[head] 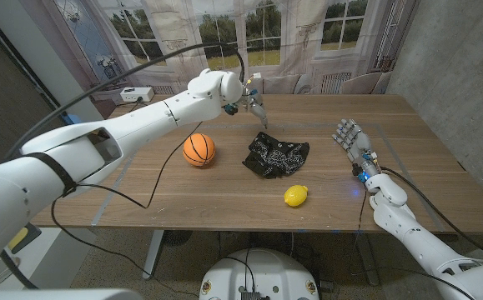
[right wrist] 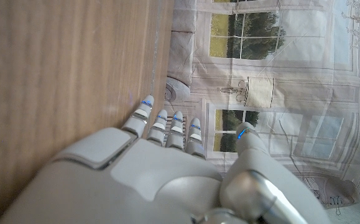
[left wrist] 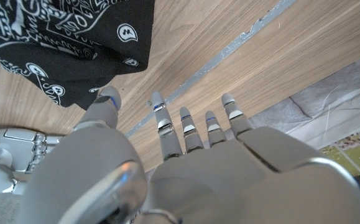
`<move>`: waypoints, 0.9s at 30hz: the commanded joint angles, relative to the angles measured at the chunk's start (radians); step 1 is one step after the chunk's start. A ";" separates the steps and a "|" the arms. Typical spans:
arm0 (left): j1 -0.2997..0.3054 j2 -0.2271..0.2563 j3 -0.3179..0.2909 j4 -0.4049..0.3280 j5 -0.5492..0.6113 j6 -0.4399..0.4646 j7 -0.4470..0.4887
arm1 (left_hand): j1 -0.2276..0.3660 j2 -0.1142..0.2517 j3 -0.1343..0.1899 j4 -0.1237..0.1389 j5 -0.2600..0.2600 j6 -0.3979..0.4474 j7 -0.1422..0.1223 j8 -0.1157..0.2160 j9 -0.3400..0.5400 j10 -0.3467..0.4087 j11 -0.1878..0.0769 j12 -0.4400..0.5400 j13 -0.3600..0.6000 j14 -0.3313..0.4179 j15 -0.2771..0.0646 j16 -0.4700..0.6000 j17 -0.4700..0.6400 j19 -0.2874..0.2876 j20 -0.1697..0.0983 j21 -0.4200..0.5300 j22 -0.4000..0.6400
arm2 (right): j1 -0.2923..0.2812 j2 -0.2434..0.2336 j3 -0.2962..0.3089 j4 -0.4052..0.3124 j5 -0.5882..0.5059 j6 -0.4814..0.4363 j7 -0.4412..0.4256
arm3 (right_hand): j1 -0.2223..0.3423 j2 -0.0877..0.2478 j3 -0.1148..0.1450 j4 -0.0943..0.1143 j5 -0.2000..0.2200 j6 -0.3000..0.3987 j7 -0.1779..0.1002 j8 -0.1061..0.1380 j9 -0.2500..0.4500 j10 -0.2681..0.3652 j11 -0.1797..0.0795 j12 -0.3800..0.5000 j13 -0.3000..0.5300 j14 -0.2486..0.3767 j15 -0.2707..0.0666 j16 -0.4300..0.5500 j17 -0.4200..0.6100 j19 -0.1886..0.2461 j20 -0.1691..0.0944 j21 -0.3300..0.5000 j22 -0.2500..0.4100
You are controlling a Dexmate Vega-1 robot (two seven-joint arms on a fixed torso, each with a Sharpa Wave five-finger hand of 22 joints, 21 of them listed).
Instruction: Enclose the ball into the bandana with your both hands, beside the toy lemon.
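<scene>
loosely crumpled patterned bandana [head: 275,156] beside round ball [head: 198,149].

White arms [head: 141,121], grey robot hand [head: 351,137], black cables [head: 153,187]

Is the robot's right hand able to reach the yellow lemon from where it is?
Probably yes: the right hand is open, and only bare table lies between it and the toy lemon.
</scene>
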State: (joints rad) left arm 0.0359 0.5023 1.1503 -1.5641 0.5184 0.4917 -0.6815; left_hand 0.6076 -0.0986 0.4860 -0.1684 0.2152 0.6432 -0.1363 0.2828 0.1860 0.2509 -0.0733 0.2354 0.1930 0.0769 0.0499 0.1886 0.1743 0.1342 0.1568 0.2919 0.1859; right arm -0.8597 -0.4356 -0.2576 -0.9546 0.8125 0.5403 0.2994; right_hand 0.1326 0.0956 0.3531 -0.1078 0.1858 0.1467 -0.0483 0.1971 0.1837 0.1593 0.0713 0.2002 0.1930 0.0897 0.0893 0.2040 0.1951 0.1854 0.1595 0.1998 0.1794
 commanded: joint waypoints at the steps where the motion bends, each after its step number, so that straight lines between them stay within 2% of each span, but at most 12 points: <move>1: -0.021 -0.053 0.038 0.065 0.133 -0.074 -0.054 | 0.031 -0.001 -0.004 -0.001 0.012 -0.002 -0.026 -0.008 0.001 -0.002 -0.009 -0.008 0.003 -0.008 -0.002 -0.003 0.002 0.011 -0.008 -0.001 0.003 | 0.002 0.007 0.005 0.020 0.003 -0.004 -0.003 | -0.002 -0.004 0.000 0.007 -0.001 0.008 -0.001 0.001 0.003 0.013 0.000 0.007 0.003 0.009 0.000 0.010 0.003 0.006 0.005 0.007 0.001; 8: -0.036 -0.080 0.074 0.103 0.206 -0.110 -0.072 | 0.064 -0.006 -0.009 -0.003 0.017 -0.009 -0.045 -0.019 0.002 -0.013 -0.009 -0.015 0.003 -0.012 0.002 -0.003 0.002 0.019 -0.015 -0.004 0.003 | 0.018 0.013 0.006 0.048 0.008 -0.006 0.012 | -0.004 -0.004 0.000 0.008 -0.001 0.009 -0.001 0.001 0.003 0.014 0.000 0.007 0.003 0.010 0.000 0.009 0.003 0.007 0.006 0.007 0.001; 14: -0.050 -0.115 0.088 0.153 0.234 -0.140 -0.101 | 0.097 -0.015 -0.018 -0.005 0.024 -0.019 -0.074 -0.030 0.003 -0.022 -0.013 -0.020 0.003 -0.015 0.005 -0.004 0.002 0.029 -0.016 -0.007 0.002 | 0.036 0.023 0.006 0.076 0.009 -0.007 0.015 | -0.005 -0.003 0.000 0.009 -0.001 0.010 -0.001 0.001 0.003 0.015 0.000 0.007 0.003 0.010 -0.001 0.009 0.003 0.007 0.006 0.007 0.001; 21: -0.046 -0.136 0.100 0.189 0.271 -0.167 -0.091 | 0.113 -0.021 -0.026 -0.001 0.029 -0.015 -0.080 -0.034 0.004 -0.032 -0.015 -0.024 0.004 -0.018 0.009 -0.004 0.002 0.034 -0.020 -0.009 0.001 | 0.061 0.035 0.009 0.128 0.012 0.005 0.039 | -0.008 -0.003 0.000 0.011 -0.001 0.010 0.000 0.000 0.003 0.015 -0.001 0.006 0.003 0.010 0.001 0.008 0.003 0.007 0.006 0.006 0.001; 25: -0.038 -0.151 0.088 0.217 0.254 -0.186 -0.078 | 0.133 -0.019 -0.032 0.002 0.033 0.020 -0.080 -0.026 0.005 -0.017 -0.030 -0.019 0.004 -0.013 -0.004 -0.002 0.001 0.044 -0.035 -0.010 0.001 | 0.075 0.040 0.010 0.151 0.012 0.010 0.049 | -0.008 -0.003 0.000 0.011 -0.001 0.011 -0.001 0.000 0.003 0.016 -0.001 0.006 0.003 0.011 0.001 0.008 0.003 0.007 0.006 0.006 0.001; 27: -0.032 -0.157 0.084 0.231 0.248 -0.195 -0.066 | 0.141 -0.016 -0.034 0.003 0.034 0.033 -0.080 -0.024 0.006 -0.014 -0.030 -0.018 0.004 -0.010 -0.007 -0.001 0.001 0.046 -0.036 -0.011 0.001 | 0.085 0.041 0.010 0.167 0.014 0.011 0.064 | -0.009 -0.004 0.000 0.012 0.000 0.011 -0.001 0.000 0.003 0.016 -0.001 0.006 0.003 0.012 0.001 0.008 0.003 0.007 0.006 0.006 0.001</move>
State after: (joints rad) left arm -0.0056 0.3837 1.2340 -1.4001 0.7529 0.3417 -0.7670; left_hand 0.7308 -0.1164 0.4585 -0.1655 0.2443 0.6581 -0.2175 0.2543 0.1888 0.2330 -0.0949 0.2144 0.1930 0.0627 0.0535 0.1849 0.1725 0.1704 0.1278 0.2845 0.1861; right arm -0.8101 -0.4069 -0.2499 -0.8505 0.8230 0.5377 0.3309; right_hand 0.1300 0.0928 0.3511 -0.0987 0.1858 0.1466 -0.0483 0.1971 0.1838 0.1685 0.0696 0.2002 0.1929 0.0931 0.0927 0.2040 0.1953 0.1873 0.1614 0.1998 0.1792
